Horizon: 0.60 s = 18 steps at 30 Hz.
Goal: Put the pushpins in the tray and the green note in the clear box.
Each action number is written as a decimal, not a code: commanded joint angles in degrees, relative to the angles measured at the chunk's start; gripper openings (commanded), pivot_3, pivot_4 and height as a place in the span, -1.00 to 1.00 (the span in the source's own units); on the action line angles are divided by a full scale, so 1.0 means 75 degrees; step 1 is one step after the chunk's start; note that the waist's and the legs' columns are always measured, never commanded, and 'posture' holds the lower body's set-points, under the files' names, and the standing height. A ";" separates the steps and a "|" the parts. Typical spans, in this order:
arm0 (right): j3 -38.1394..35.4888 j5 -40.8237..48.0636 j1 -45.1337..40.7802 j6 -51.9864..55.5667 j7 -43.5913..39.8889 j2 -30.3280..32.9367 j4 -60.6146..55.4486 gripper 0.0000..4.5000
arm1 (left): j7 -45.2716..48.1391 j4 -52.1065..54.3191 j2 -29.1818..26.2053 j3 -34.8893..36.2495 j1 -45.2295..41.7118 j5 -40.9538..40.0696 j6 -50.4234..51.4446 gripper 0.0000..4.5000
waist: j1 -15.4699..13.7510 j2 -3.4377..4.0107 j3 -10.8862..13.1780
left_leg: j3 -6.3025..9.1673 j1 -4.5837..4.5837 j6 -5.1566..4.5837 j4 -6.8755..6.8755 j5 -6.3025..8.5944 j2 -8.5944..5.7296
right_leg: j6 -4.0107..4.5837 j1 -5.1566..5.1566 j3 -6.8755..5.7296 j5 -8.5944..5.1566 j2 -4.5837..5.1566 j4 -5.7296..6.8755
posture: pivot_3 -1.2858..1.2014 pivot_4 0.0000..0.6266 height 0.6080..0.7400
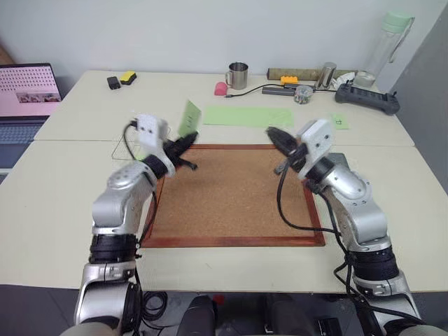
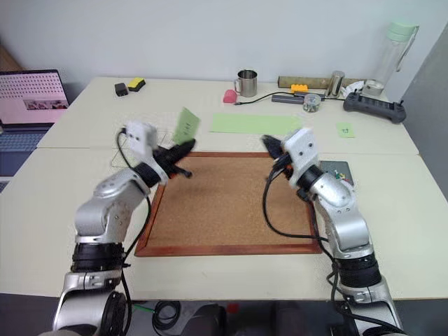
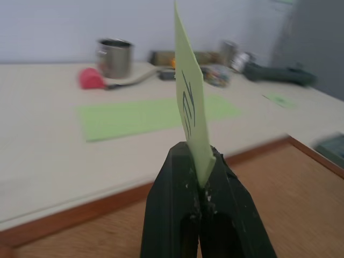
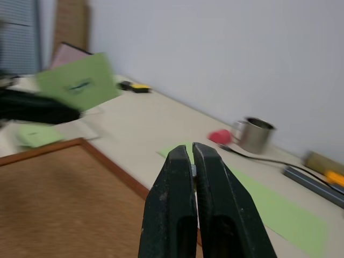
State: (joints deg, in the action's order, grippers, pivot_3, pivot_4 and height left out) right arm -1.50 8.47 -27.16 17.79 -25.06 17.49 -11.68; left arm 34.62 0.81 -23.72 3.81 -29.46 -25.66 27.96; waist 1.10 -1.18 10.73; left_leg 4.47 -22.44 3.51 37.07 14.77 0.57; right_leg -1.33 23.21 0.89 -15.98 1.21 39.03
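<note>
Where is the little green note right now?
The green note is held up in the left pincer, above the far left corner of the corkboard, near the long green sheet.

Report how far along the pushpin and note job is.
Done: the green note is off the cork board. In hand: the left gripper is shut on the note, held above the board; the right gripper is shut, its load unclear. Left: dropping the note into the clear box; the tray sits behind the right arm, contents unclear.
</note>
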 commanded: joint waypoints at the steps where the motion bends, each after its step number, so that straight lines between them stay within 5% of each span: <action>1: -0.1251 0.0382 0.0446 0.1052 0.0689 0.0265 0.0022 -1.00 | 0.0891 0.0990 -0.0330 -0.0456 0.0128 -0.0248 0.0185 -0.98 | 0.0003 -0.0003 -0.0002 | -0.0001 0.0001 -0.0003 -0.0001 0.0002 0.0000 | 0.0000 0.0001 0.0001 0.0001 -0.0005 0.0000 | 0.03 -0.52 1.00; 8: -0.1903 0.0599 0.0510 0.2037 0.0900 0.0735 0.0995 -1.00 | 0.2267 0.0688 -0.0870 -0.1551 -0.0007 0.0551 -0.0584 -0.98 | 0.0146 0.0003 -0.0002 | -0.0025 0.0030 -0.0021 -0.0009 0.0005 -0.0001 | 0.0016 -0.0001 0.0017 0.0009 -0.0025 0.0016 | 0.03 -0.52 1.00; 18: -0.2062 0.1212 -0.0828 0.2104 0.0340 0.0805 0.3109 -1.00 | 0.2686 0.0524 -0.0677 -0.1791 -0.0186 0.0709 -0.0793 -0.98 | 0.0183 0.0003 -0.0002 | -0.0042 0.0049 -0.0049 -0.0010 -0.0010 0.0004 | 0.0018 -0.0007 0.0036 0.0023 -0.0039 0.0020 | 0.03 -0.52 1.00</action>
State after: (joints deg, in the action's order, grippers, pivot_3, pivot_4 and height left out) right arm -15.23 16.54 -31.80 34.29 -21.71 22.89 9.78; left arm 54.47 2.88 -29.04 -9.30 -30.52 -20.22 22.95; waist 2.48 -1.15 10.72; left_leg 4.14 -22.08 3.14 36.99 14.69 0.59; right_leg -1.22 23.15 1.17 -15.79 0.94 39.14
